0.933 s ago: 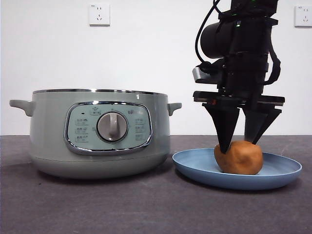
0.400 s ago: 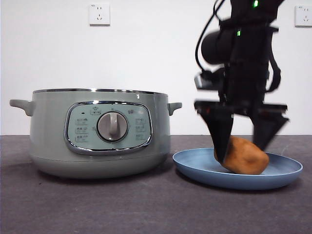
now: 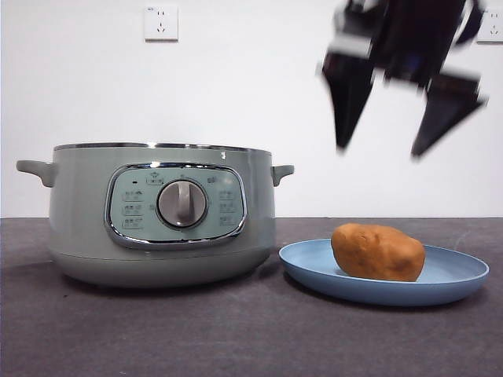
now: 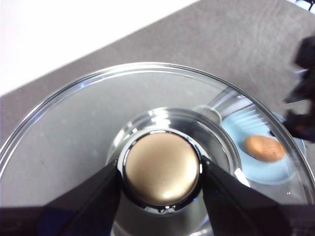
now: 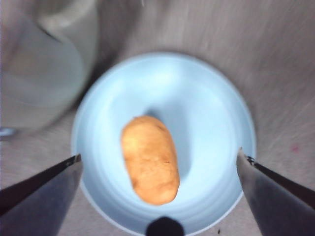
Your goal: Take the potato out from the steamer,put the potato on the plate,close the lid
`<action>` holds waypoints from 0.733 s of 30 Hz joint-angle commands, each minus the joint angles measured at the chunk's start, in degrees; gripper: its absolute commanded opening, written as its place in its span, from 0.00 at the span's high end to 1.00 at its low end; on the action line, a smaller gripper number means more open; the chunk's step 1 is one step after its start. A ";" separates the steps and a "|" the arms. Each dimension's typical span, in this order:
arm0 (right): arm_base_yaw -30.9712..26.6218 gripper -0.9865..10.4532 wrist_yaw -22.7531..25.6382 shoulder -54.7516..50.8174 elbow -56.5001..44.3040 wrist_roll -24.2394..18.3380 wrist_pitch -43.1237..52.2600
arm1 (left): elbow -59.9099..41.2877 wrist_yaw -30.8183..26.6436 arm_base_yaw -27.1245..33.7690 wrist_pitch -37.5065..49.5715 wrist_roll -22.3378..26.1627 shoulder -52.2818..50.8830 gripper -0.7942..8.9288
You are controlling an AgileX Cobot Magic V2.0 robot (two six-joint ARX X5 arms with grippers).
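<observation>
Your right gripper [image 3: 397, 149] hangs empty with jaws wide apart, the potato [image 3: 378, 251] on the plate [image 3: 464, 275] directly below it, while your left gripper [image 4: 160, 172], clamped on the lid [image 4: 74, 128] by its knob, risks catching the steamer [image 3: 78, 204] rim if lowered off-centre.

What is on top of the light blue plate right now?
Only the orange-brown oblong potato lies on the shallow round light blue plate, lying free. The plate surface beneath it is hidden.
</observation>
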 commanded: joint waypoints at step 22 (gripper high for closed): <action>0.02 0.53 3.10 -33.83 -0.07 0.59 -14.73 | 0.70 -3.45 -8.15 15.26 -2.86 21.57 0.93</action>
